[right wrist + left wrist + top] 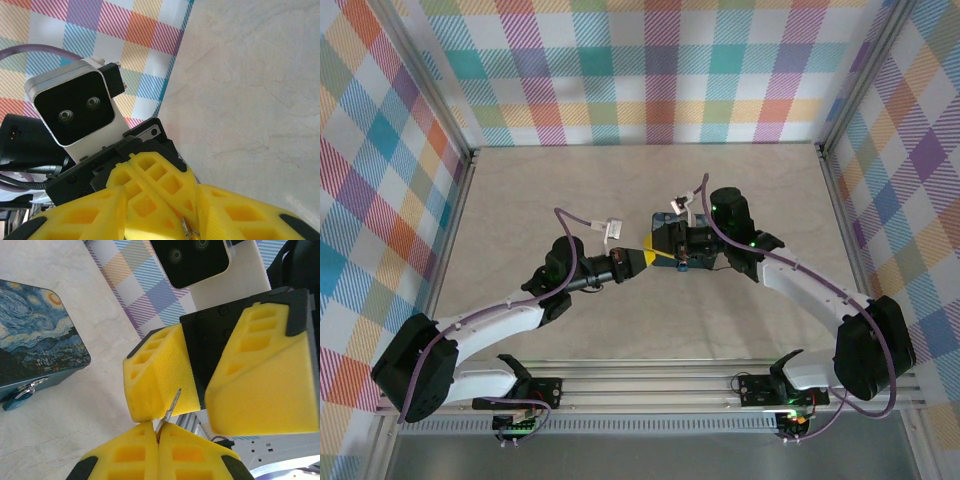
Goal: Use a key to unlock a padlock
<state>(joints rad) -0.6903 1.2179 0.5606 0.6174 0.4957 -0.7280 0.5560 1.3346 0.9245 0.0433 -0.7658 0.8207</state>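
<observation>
A: Where is the key (170, 407)?
B: The left gripper (157, 434) pinches it, with its fingers pressed together on the lower end. The upper end stands free, close to one pad of the right gripper (202, 417).
A: Does the right gripper hold it also?
B: No. Its fingers are spread and they press nothing.
A: And the padlock (17, 396)?
B: It hangs at the front side of the tin (40, 330), which lies on the table (100, 405). It is well apart from the key and it looks locked.
A: So how far is the task?
B: I judge it is early. The key is in hand, above the table. What is left is to bring the key to the padlock, put it in the keyhole, turn it and free the shackle. Probably the padlock needs steadying too.
</observation>
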